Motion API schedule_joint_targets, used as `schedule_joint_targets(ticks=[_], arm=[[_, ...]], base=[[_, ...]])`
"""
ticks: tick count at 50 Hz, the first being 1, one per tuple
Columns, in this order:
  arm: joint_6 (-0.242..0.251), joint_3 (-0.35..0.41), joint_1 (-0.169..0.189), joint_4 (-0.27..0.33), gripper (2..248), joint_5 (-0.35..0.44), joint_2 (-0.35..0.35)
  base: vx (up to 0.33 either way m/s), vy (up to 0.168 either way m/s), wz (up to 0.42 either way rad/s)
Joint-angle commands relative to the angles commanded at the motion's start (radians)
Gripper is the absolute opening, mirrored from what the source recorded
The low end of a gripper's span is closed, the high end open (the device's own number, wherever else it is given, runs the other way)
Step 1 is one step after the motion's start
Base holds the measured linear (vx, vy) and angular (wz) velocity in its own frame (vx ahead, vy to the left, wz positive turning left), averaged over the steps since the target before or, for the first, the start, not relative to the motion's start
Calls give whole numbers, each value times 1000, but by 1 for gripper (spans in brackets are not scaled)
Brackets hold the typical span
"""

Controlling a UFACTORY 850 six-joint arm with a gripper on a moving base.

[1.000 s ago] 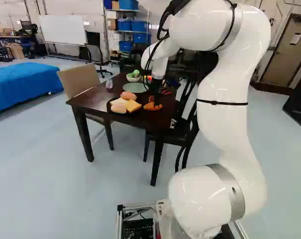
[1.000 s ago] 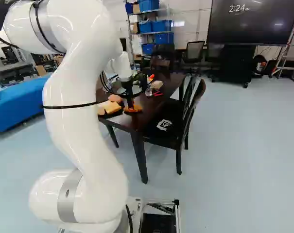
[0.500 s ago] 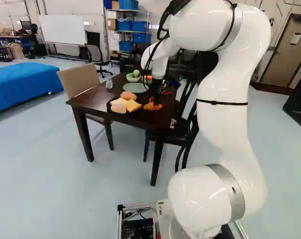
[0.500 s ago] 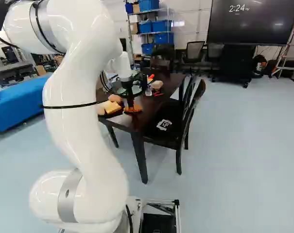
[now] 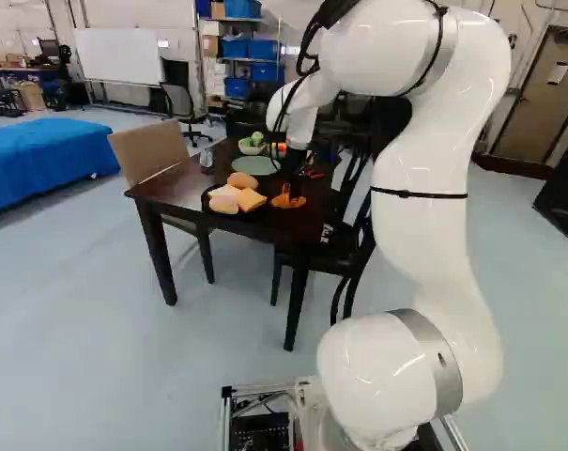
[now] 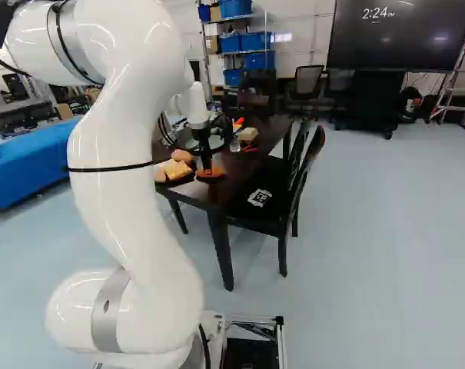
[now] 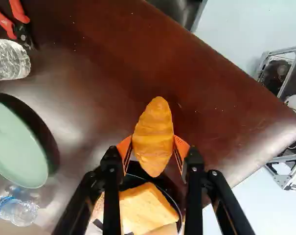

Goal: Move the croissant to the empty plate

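- The arm (image 5: 429,235) is gleaming glossy white, its rounded segments bulging at the joints.
- Silver-grey bands (image 5: 440,362) are ringing them.
- A thin black strap (image 5: 420,194) is circling one segment.
- Black cables (image 5: 302,66) are looping outside.
- The black hand (image 6: 209,169) is sporting orange pads (image 7: 124,149) and silvery screws (image 7: 214,173).

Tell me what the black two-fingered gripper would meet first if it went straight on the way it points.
Probably the dark brown, glossy tabletop, just beyond the golden-brown, ridged croissant between its orange pads. The gap between croissant and tabletop is unclear; they may already touch.
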State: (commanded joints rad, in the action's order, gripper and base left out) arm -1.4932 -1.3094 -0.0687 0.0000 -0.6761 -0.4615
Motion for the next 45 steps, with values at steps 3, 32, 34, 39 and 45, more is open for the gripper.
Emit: schedule_joint_targets(ticks=[3, 32, 34, 39, 45], arm=[[0, 0, 0, 0, 136, 0, 0], [0, 16, 0, 0, 136, 0, 66], [0, 17, 0, 0, 136, 0, 71], [0, 18, 0, 0, 136, 0, 74], [0, 18, 0, 0, 136, 0, 74]], base=[[0, 0, 0], [0, 0, 0], [0, 0, 0], [0, 0, 0], [0, 0, 0]])
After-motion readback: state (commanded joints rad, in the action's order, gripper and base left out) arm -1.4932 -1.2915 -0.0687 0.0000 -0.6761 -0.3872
